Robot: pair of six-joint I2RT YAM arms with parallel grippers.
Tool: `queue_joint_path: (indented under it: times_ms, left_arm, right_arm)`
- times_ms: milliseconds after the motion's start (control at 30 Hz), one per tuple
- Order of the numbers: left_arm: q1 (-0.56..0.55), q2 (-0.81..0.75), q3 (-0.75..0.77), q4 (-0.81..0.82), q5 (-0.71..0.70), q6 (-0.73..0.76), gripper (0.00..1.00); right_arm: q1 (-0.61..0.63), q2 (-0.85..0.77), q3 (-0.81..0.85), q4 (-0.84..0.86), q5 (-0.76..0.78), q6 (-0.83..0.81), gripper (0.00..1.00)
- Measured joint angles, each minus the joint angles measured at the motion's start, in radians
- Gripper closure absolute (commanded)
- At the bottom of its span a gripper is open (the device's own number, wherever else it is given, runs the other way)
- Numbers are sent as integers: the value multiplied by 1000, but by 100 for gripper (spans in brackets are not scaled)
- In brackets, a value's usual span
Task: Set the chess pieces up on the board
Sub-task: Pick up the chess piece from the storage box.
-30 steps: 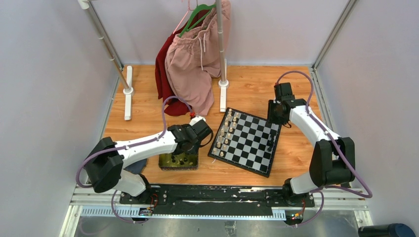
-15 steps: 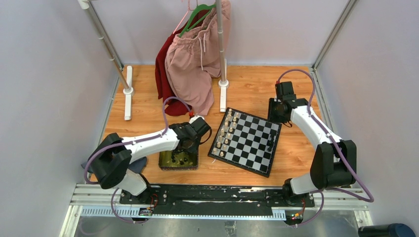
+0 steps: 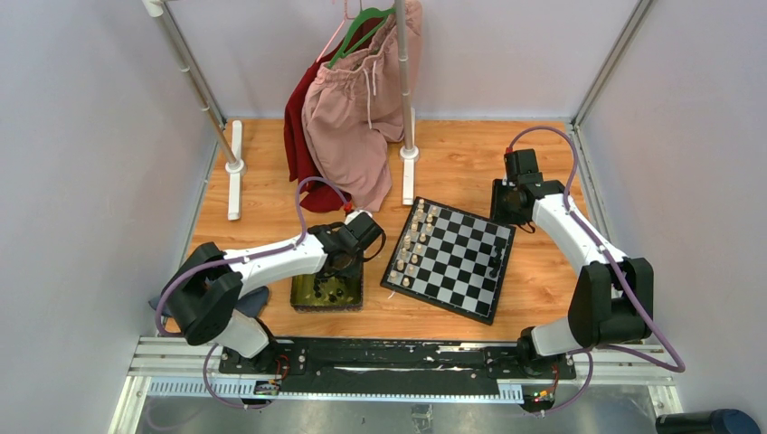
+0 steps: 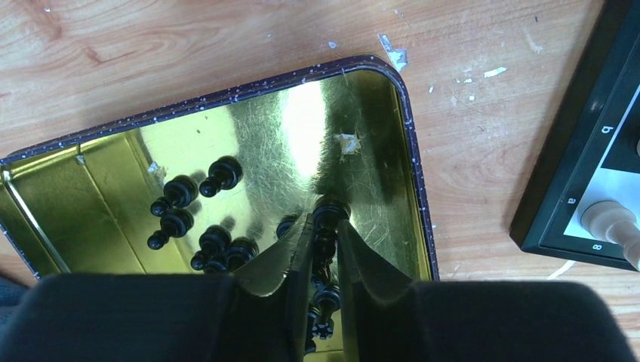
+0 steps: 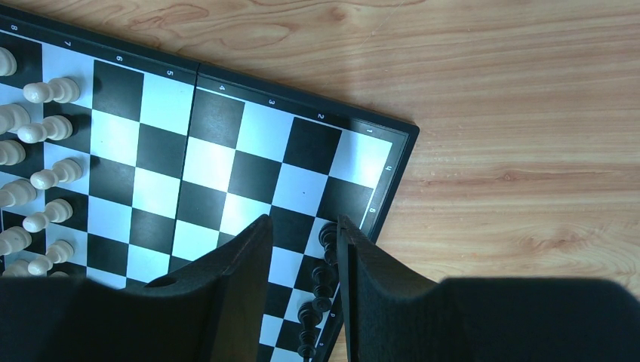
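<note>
Clutter at the far side of the wooden worktop (image 3: 470, 163): a pink garment (image 3: 353, 108) and a dark red garment (image 3: 297, 136) hang under a green hanger (image 3: 362, 23) between white posts (image 3: 405, 90), well apart from both my arms.

My left hand (image 4: 323, 220) hangs low inside the tray (image 4: 249, 128). It is a shallow tin with rounded corners, a scratched, mirror-bright yellow-gold floor and a dark rim speckled white. Glossy black chess pieces (image 4: 219, 173) with round heads and turned collars stand upright on it, crowding close to my fingers (image 4: 355, 260). One piece sits between those fingers, which are drawn in narrow on either side of it. Whether they already pinch it I cannot tell. White flecks dot the wood grain just beside the tray.

My right hand (image 5: 303, 220) is spread open over the board (image 5: 249, 166), near the corner marked 1, holding nothing. A few more black pieces stand in a line along that edge, just beside one finger. Cream pieces (image 5: 45, 90) fill the opposite end in rows. The board is flat, with black and pale checks, and its dark border carries the digits 8 down to 1 in white.
</note>
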Motion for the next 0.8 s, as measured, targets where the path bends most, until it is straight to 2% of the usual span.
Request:
queue_joint_path:
  times_ms: [433,800]
  left_arm:
    - [2,2,0,5,6,-1,93]
    - [2,-44,31,-62,-36,7,94]
  right_arm:
    - [0,-15,0,0,1,0,59]
    - [0,-21,0,1,1,1,59]
